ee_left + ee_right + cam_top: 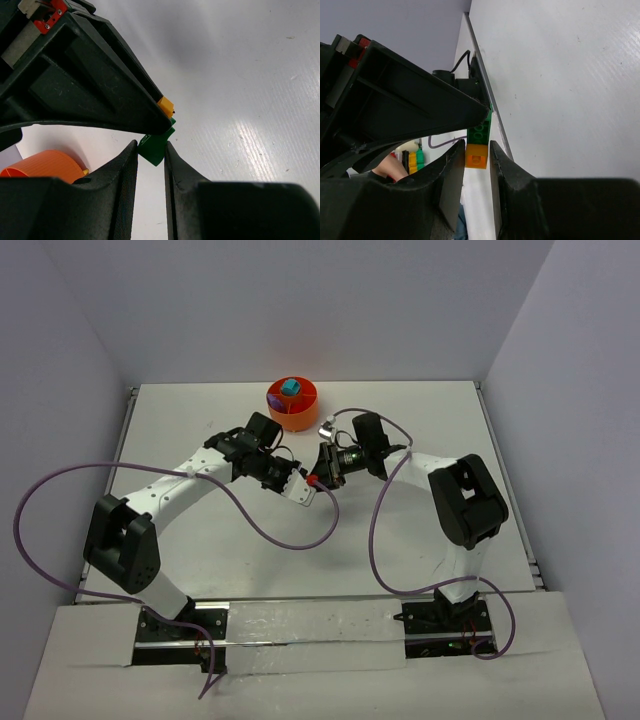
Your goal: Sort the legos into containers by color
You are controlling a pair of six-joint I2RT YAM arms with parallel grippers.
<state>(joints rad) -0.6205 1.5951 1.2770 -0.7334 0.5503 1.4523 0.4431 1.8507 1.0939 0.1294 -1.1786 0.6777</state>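
Your left claw is squeezing a green brick between its two fingers, low in the middle of the left wrist picture. The fingers are almost closed, with only the little brick between them. Your right claw is doing the same with an orange-yellow brick, low in the middle of the right wrist picture. It too is nearly closed on its brick.

The two bricks are sticking together. In the right wrist picture the green one is sitting right on top of the orange-yellow one, touching it. Both claws are meeting nose to nose in the middle of the top picture, over the white table. The bricks are up in the air, not touching the table.

The orange tub is sitting near the top middle of the top picture, up and a bit left of the claws, apart from them. A teal-blue brick is lying in its far part, and a purple brick is lying in its left part. The tub is also peeking in at the lower left of the left wrist picture.
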